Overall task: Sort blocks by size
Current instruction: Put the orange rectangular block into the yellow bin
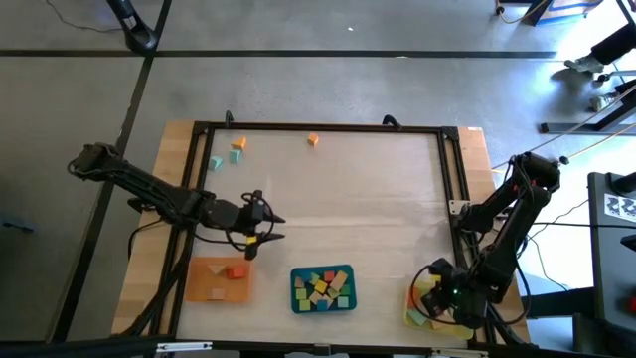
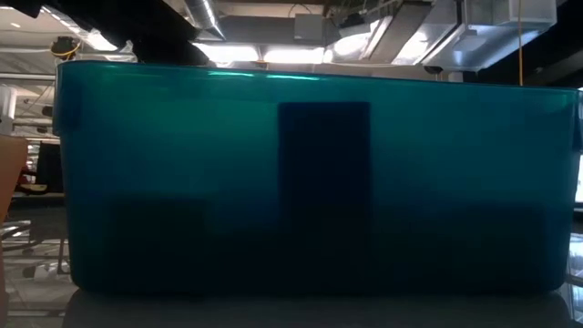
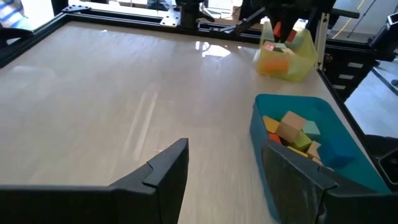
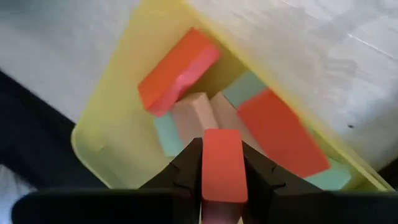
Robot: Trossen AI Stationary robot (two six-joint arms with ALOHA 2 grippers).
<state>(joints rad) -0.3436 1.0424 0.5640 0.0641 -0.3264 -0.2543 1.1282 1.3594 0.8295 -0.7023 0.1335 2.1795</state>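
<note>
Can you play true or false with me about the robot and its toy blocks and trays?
1. The right gripper is squeezing a red block. True.
2. That red block hangs over the teal tray. False: it is over the yellow tray.
3. The left gripper is open and holds nothing. True.
4. The teal tray is empty. False: many blocks lie in it.
5. A few blocks sit loose on the table, far from the trays. True.
6. The orange tray is stacked on the yellow one. False: they sit apart, with the teal tray between them.
</note>
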